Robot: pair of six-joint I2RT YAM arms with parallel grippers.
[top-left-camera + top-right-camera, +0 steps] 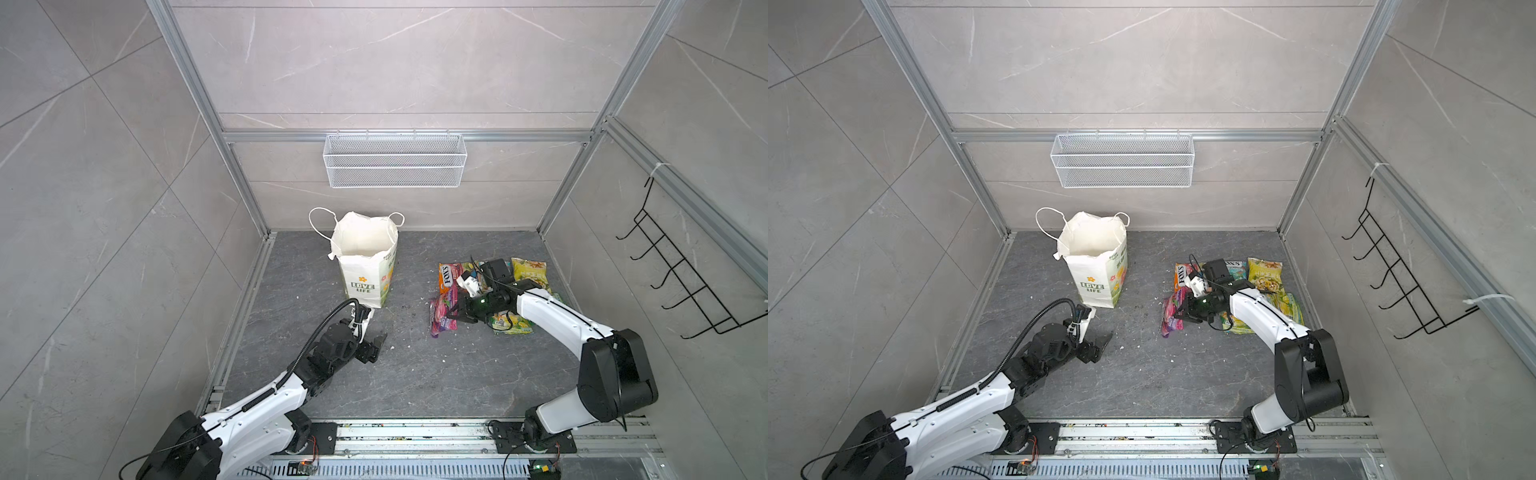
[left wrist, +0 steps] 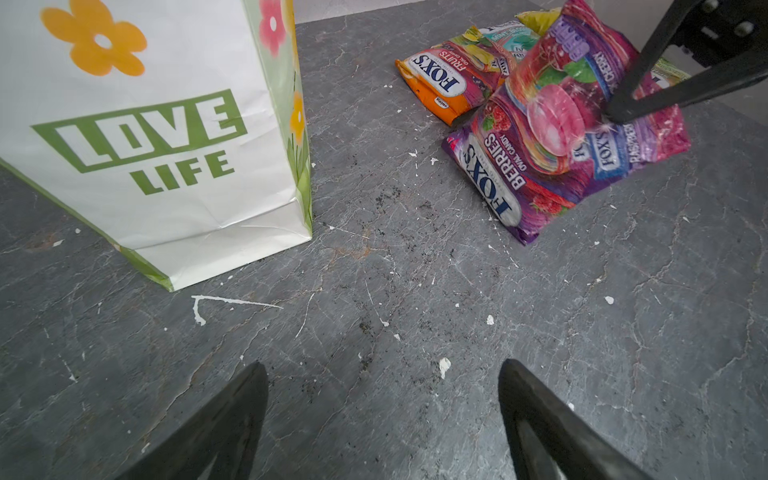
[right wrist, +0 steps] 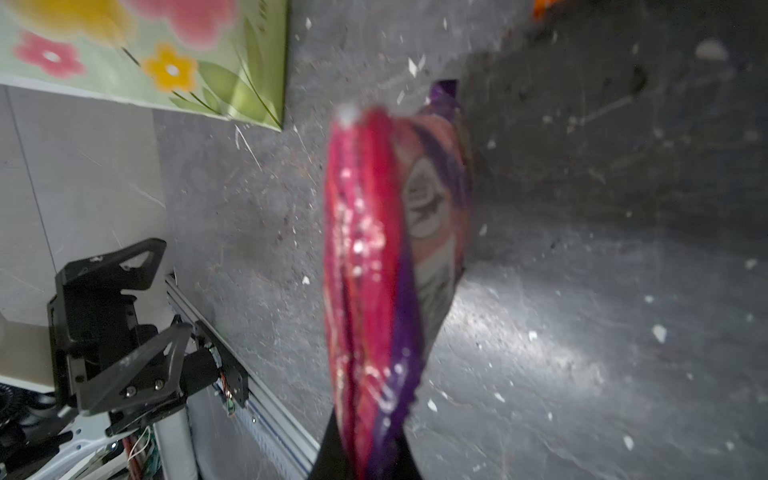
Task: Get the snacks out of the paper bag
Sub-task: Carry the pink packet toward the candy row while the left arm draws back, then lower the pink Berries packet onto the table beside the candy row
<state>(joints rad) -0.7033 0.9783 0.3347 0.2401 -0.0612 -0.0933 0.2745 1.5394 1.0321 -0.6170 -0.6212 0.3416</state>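
The right gripper (image 1: 457,315) is clamping shut on the purple packet (image 2: 582,137). The packet is tilting, its lower end seemingly resting on the table (image 1: 415,374) just beside the orange-red packet (image 2: 440,85). Lowering it until it lies flat, then releasing without dragging its neighbours, looks best. The right arm is reaching forward and inward, elbow high. The left gripper (image 2: 382,365) is hovering wide open and empty near the upright paper bag (image 1: 365,266).

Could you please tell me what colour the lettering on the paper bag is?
Green lettering on the white paper bag, clearest in the left wrist view.
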